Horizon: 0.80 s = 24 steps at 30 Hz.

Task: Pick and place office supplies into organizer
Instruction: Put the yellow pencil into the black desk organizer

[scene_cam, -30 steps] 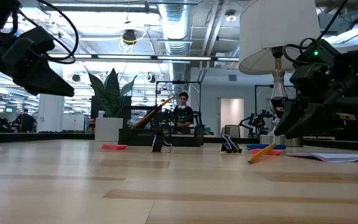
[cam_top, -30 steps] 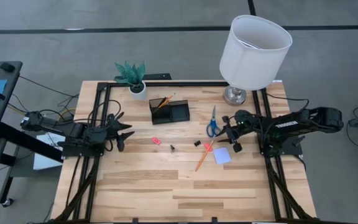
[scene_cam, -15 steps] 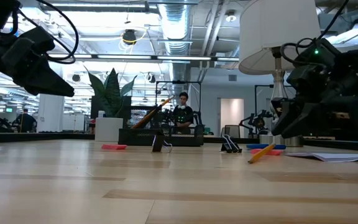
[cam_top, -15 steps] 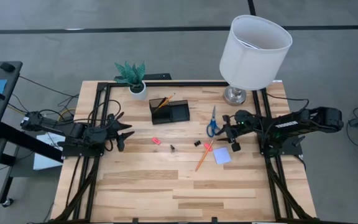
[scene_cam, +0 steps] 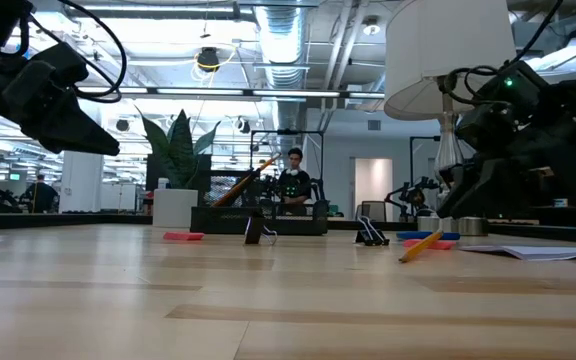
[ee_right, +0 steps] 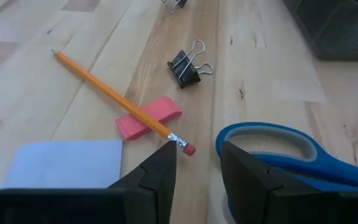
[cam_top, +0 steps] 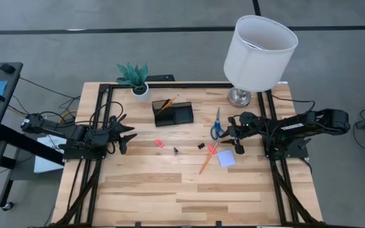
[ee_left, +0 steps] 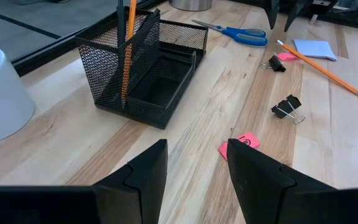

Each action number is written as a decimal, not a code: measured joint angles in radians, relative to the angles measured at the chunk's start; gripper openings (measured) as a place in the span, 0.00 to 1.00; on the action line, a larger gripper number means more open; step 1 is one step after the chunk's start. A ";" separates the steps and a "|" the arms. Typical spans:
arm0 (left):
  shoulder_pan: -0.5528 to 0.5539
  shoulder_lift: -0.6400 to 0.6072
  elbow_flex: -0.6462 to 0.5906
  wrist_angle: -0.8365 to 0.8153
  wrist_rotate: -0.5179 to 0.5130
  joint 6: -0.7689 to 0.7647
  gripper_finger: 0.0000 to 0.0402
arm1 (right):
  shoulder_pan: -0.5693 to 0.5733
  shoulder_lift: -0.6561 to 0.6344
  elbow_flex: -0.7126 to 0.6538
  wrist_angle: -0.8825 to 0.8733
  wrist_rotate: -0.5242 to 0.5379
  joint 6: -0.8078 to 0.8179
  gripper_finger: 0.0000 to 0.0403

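Note:
The black mesh organizer [cam_top: 173,113] stands at the table's far middle, with an orange pencil [ee_left: 128,50] upright in its cup. Blue-handled scissors [ee_right: 278,155], a second orange pencil [ee_right: 117,99] lying across a pink eraser [ee_right: 148,118], a black clip [ee_right: 188,65] and a pale blue note pad [ee_right: 67,163] lie at the right. My right gripper [ee_right: 197,171] hovers open just short of that pencil's eraser end, beside the scissors' handle, touching nothing. Another pink eraser [ee_left: 241,144] and a clip [ee_left: 288,107] lie mid-table. My left gripper [ee_left: 194,168] waits open at the left.
A white plant pot [cam_top: 138,87] stands at the far left beside the organizer. A lamp with a big white shade [cam_top: 258,50] stands at the far right, close behind my right arm. Bare wood lies toward the near edge [cam_top: 182,196].
My right gripper has rolled a little about its own pointing line while staying where it was above the scissors and pencil. Nothing on the table has moved.

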State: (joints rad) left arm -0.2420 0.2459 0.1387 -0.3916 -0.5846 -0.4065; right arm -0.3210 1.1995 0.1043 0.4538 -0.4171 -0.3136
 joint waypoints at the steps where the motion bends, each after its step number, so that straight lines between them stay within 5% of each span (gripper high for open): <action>1: 0.000 0.000 0.000 0.000 0.000 0.000 0.40 | 0.000 0.000 0.000 0.000 0.000 0.000 0.29; 16: 0.000 0.000 0.000 -0.001 0.000 0.000 0.40 | -0.052 0.011 0.028 -0.015 -0.075 -0.171 0.29; 24: 0.000 0.000 0.000 -0.001 -0.001 0.000 0.40 | -0.076 0.241 0.120 0.014 -0.122 -0.212 0.29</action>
State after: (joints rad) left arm -0.2420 0.2462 0.1388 -0.3923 -0.5854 -0.4067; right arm -0.3967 1.4410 0.2247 0.4676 -0.5393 -0.5255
